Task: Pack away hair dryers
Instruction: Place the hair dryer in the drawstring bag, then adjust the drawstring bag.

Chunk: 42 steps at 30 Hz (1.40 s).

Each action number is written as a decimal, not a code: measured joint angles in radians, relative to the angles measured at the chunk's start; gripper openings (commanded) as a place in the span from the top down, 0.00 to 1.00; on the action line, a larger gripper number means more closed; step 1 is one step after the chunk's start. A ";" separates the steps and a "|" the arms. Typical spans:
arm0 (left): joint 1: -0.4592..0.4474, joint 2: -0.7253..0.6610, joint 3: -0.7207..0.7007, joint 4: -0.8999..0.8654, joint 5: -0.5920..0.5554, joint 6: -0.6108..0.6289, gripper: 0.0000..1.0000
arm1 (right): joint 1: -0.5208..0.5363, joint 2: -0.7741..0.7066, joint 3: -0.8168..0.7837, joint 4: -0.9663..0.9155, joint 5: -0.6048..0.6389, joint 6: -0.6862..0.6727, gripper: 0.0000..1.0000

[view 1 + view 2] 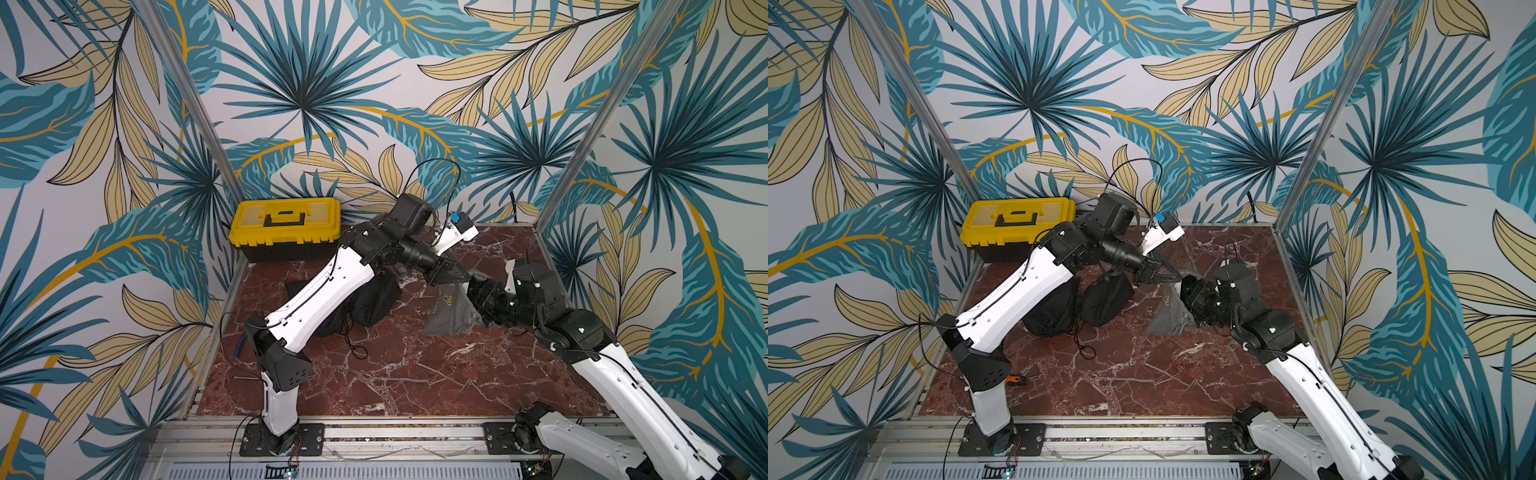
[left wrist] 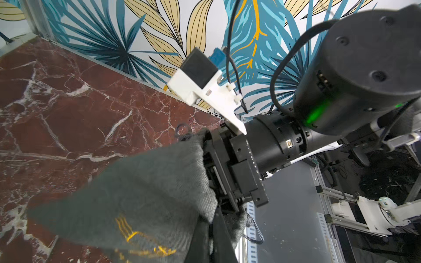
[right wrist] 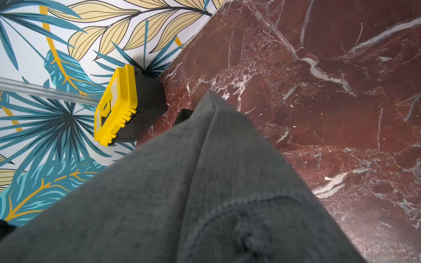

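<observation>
No hair dryers show in any view. A grey drawstring pouch (image 1: 451, 311) (image 1: 1167, 320) with yellow print hangs between my two arms, its lower end above the marble table (image 1: 415, 374). My left gripper (image 1: 461, 274) (image 2: 210, 230) is shut on the pouch's rim (image 2: 148, 193) and holds it up. My right gripper (image 1: 477, 293) reaches into the pouch mouth from the other side. Its jaws are buried in the cloth. In the right wrist view the grey pouch (image 3: 205, 182) covers everything near the jaws.
Two black pouches (image 1: 1106, 299) (image 1: 1050, 311) stand behind my left forearm, with loose cords (image 1: 353, 345) trailing on the table. A yellow toolbox (image 1: 286, 224) (image 3: 116, 107) sits shut in the back left corner. A small orange tool (image 1: 1017, 379) lies by the left arm's base.
</observation>
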 measured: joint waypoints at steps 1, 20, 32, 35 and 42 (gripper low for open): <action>-0.004 0.000 -0.002 -0.004 0.000 0.000 1.00 | 0.000 0.002 0.000 0.005 -0.005 -0.001 0.45; 0.023 -0.055 -0.255 0.050 0.021 0.014 1.00 | -0.005 -0.017 0.063 -0.043 -0.036 -0.058 0.35; 0.073 -0.060 -0.292 0.078 0.041 -0.023 1.00 | -0.005 -0.111 -0.014 -0.130 0.028 -0.087 0.45; 0.076 -0.060 -0.292 0.079 0.041 -0.026 1.00 | -0.004 -0.139 -0.112 -0.124 0.008 -0.074 0.48; 0.087 -0.062 -0.292 0.083 0.055 -0.040 1.00 | -0.004 -0.241 -0.179 -0.158 0.020 -0.053 0.48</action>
